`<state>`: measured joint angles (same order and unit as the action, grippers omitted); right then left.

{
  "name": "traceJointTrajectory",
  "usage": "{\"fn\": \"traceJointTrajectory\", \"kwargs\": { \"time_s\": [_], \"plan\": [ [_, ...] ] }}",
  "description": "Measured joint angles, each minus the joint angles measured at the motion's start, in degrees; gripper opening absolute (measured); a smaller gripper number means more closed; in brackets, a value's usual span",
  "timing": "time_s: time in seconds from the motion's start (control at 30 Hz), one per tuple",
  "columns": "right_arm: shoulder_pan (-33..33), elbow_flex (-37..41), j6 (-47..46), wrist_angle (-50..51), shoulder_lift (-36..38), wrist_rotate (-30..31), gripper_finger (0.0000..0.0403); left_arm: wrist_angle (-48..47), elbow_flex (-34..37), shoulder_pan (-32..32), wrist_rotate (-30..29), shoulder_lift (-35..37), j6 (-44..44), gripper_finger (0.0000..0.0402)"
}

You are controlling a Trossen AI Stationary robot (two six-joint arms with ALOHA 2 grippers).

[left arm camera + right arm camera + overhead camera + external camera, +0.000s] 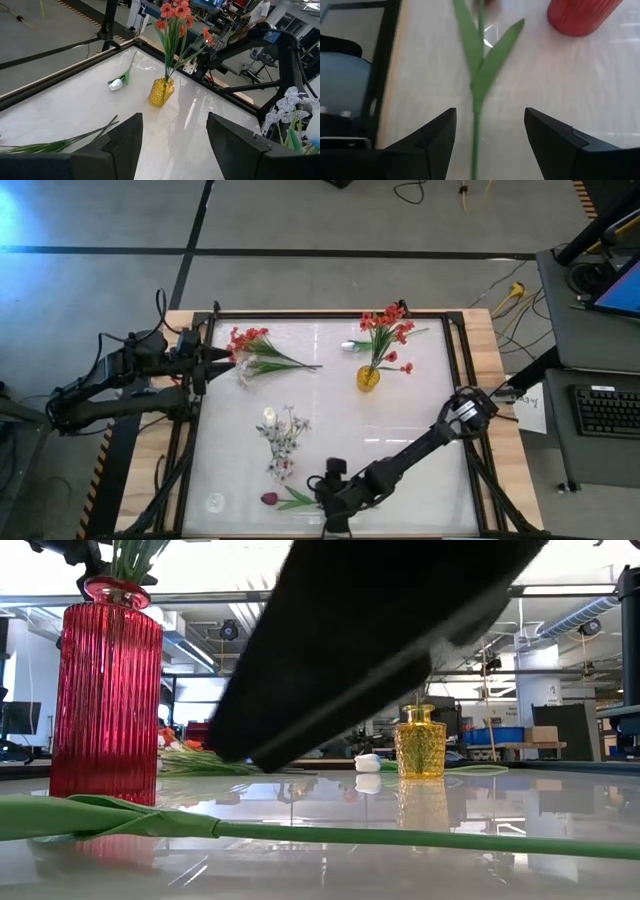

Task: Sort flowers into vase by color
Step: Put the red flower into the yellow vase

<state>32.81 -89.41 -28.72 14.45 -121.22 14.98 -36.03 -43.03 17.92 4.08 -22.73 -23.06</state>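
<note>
A dark maroon tulip (270, 499) lies on the table near its near edge, its green stem (476, 125) running between the open fingers of my right gripper (490, 112), which touch nothing. The red vase (105, 690) holds sprays of whitish blossoms (283, 438). The yellow vase (368, 377) holds orange-red flowers (388, 322). A white rose (350, 346) lies beside it. More orange-red flowers (258, 350) lie flat near the far left. My left gripper (175, 117) is open at their blossom end, clear of them.
The table has a raised dark frame (455, 380) on all sides. A small clear object (215, 502) sits at the near left corner. The right arm (380, 630) blocks much of the low view. Bare tabletop lies between the two vases and along the right side.
</note>
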Motion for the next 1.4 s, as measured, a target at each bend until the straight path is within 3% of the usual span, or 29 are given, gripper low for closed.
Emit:
{"fn": "traceJointTrajectory", "kwargs": {
  "time_s": [0.27, 0.53, 0.63, 0.83, 1.13, 1.4],
  "plan": [
    [-0.6, 0.1, 6.3, -2.7, -0.6, -0.8, 0.0226, 0.0, 0.0, 0.0, -0.2, -0.1, 0.0, 0.0208],
    [-2.5, -0.1, 7.0, -10.6, -4.4, -10.1, 0.0226, 0.0, 0.0, 0.0, -0.4, -0.1, 0.0, 0.0208],
    [-2.9, 0.0, 9.3, -10.1, -4.4, -10.6, 0.0218, 0.0, 0.0, 0.0, -0.5, -0.1, 0.0, 0.0208],
    [-3.7, 0.0, 13.2, -8.8, -4.4, -10.5, 0.0164, 0.0, 0.0, 0.0, -0.5, -0.1, 0.0, 0.0208],
    [-4.1, 0.1, 16.1, -9.4, -5.9, -10.3, 0.0022, 0.0, 0.0, 0.0, -0.5, -0.1, 0.0, 0.0208],
    [-3.8, 0.3, 18.2, -7.2, -3.5, -10.6, 0.0014, 0.0, 0.0, 0.0, -0.5, -0.1, 0.0, 0.0208]
  ]
}}
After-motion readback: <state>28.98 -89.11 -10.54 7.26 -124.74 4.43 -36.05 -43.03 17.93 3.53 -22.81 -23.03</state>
